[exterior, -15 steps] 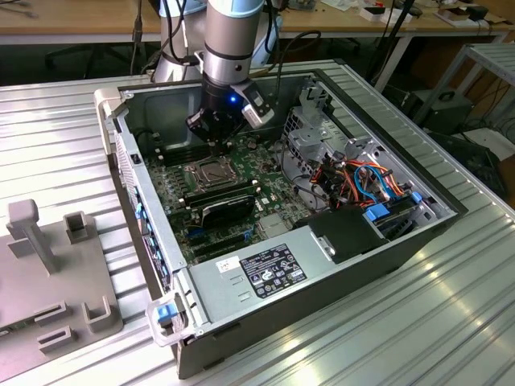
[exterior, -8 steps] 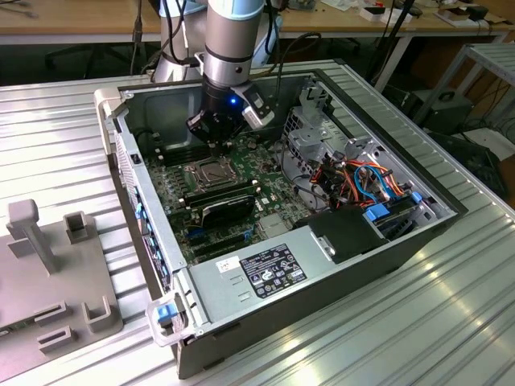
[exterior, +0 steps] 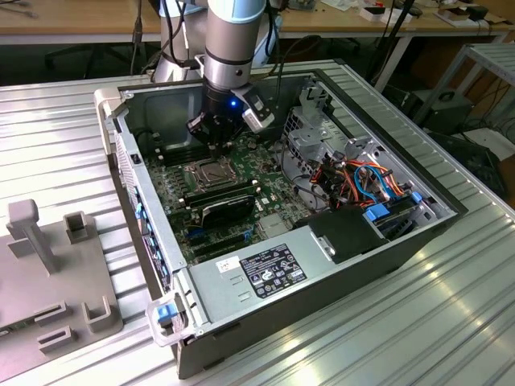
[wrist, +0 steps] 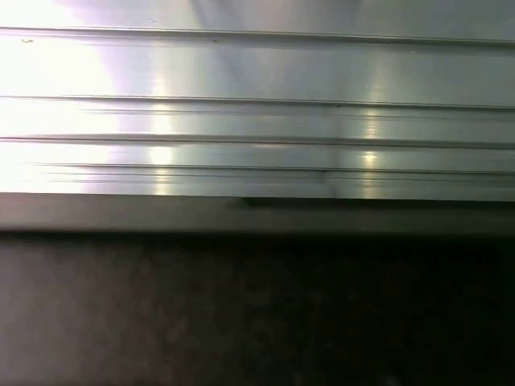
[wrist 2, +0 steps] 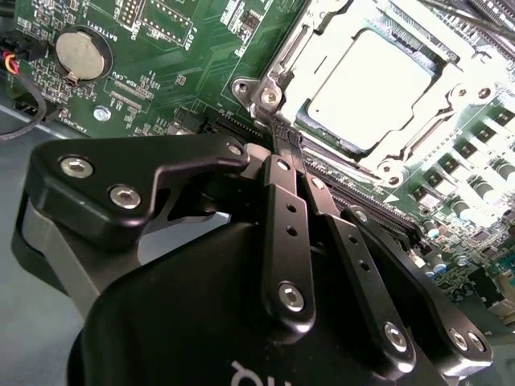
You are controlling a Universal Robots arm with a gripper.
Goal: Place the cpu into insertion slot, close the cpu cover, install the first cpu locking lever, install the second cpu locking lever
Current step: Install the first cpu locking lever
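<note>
Legible print: "BATTERY" on the board (case label [exterior: 272, 271] too small)

One cpu [wrist 2: 366, 84], one cpu cover [wrist 2: 299, 50], one coin battery [wrist 2: 76, 52], one end effector [wrist 2: 286, 151].

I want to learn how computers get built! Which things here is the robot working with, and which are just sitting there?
For the job:
- the gripper, at the socket's corner
- the cpu
- the cpu cover, down over it
- the insertion slot

Just sitting there:
- the round battery
- the power supply box
- the orange and blue cables
- the grey holder outside the case
</note>
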